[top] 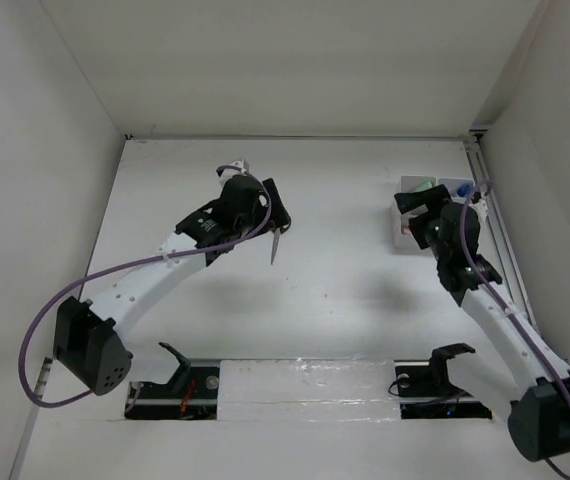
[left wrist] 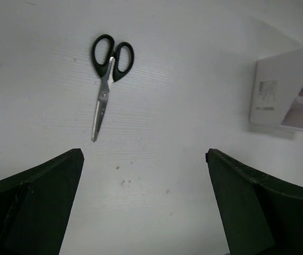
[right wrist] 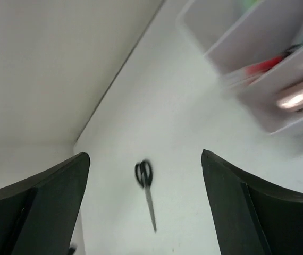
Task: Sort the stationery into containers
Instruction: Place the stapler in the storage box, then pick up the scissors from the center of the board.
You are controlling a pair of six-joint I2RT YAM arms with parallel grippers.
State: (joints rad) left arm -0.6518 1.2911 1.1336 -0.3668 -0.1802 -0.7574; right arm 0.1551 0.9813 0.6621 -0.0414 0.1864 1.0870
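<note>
- Scissors [left wrist: 103, 95] lie flat on the counter ahead of the left hand [left wrist: 143, 154], which is wide open and empty. The right hand [right wrist: 145, 154] is open and empty too, box [right wrist: 263, 37] close ahead.
- Thin and flat, so the pinch might skid off.
</note>
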